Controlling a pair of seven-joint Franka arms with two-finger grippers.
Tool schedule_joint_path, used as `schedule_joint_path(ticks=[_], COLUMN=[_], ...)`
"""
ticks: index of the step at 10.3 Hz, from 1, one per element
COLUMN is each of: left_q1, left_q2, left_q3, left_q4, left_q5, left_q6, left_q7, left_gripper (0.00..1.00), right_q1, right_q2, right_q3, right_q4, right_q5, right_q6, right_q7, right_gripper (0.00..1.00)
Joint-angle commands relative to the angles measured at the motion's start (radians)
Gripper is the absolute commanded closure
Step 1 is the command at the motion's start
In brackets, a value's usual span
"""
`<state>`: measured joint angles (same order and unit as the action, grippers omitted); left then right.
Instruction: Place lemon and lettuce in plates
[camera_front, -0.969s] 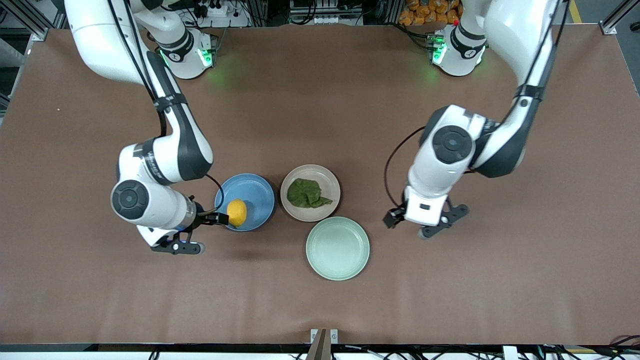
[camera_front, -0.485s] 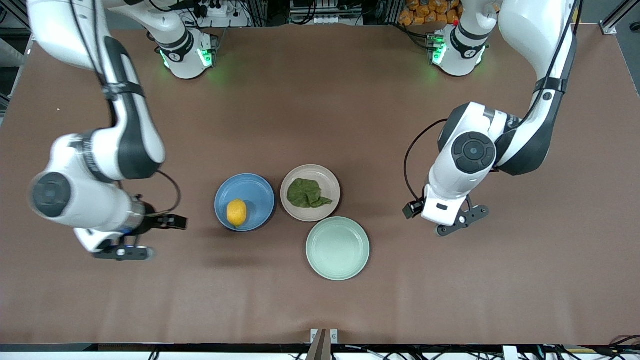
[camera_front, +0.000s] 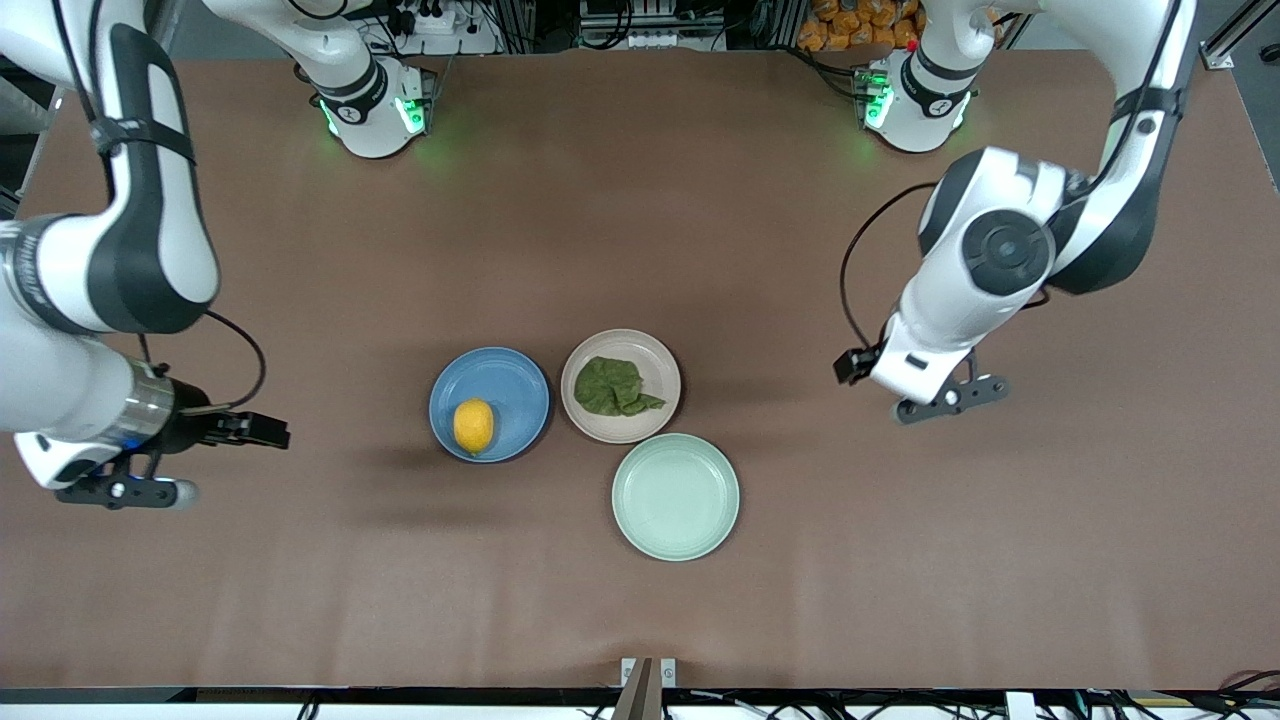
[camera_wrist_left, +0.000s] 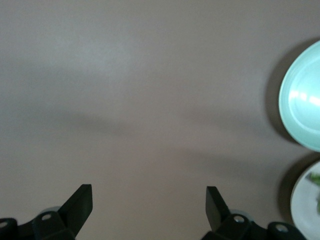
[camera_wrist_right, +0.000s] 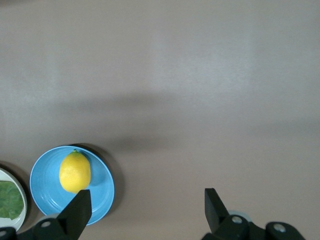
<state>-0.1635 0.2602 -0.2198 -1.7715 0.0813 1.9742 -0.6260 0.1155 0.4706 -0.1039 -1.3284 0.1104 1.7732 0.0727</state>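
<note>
Brown table, cluttered shelving at its edge

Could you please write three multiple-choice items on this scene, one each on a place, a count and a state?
1. Where is the lemon?
A. on the blue plate
B. on the mint-green plate
C. on the table

2. How many plates are there?
A. two
B. three
C. four

3. How is the right pincer?
A. shut on the lettuce
B. shut on nothing
C. open, holding nothing

Answers: 1 A, the lemon lies inside the blue rim. 2 B, blue, beige and mint-green. 3 C, its fingers stand apart over bare table.
</note>
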Motion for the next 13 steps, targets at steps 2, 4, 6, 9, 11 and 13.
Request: schedule_joint_path(ticks=[2, 4, 6, 9, 11, 13], left_q1=[0.021, 0.051, 0.061, 0.097, 0.098, 0.098], left_q2=[-0.148, -0.22, -0.251, -0.282, -0.282, -0.28], left_q3=[-0.003, -0.003, -0.003, -0.003, -0.003, 0.02], left_q4=[-0.137, -0.196, -0.207, -0.168, -0.123, -0.077], left_q5=[-0.067, -0.1, -0.13, -0.161, -0.15, -0.149], left_q6=[0.005, 0.005, 0.005, 0.006, 0.005, 0.002], left_q7=[0.067, 0.1, 0.098, 0.097, 0.103, 0.15], left_gripper=[0.0, 0.0, 0.0, 0.0, 0.0, 0.0], right_q1=[-0.046, -0.094, -0.096, -0.114, -0.111, -0.106], right_q2=[-0.072, -0.141, -0.248, -0.398, -0.447, -0.474], right_q3=[0.01, 0.01, 0.009, 0.009, 0.009, 0.009], right_q4=[-0.012, -0.017, -0.102, -0.295, -0.347, -0.344], right_q5=[-0.005, -0.005, -0.014, -0.015, -0.015, -0.015], right_q6=[-0.076, -0.168, -0.213, -0.19, -0.192, -0.199], right_q7=[-0.082, -0.14, -0.145, -0.136, -0.136, -0.099], right_gripper=[0.0, 0.0, 0.0, 0.0, 0.0, 0.0])
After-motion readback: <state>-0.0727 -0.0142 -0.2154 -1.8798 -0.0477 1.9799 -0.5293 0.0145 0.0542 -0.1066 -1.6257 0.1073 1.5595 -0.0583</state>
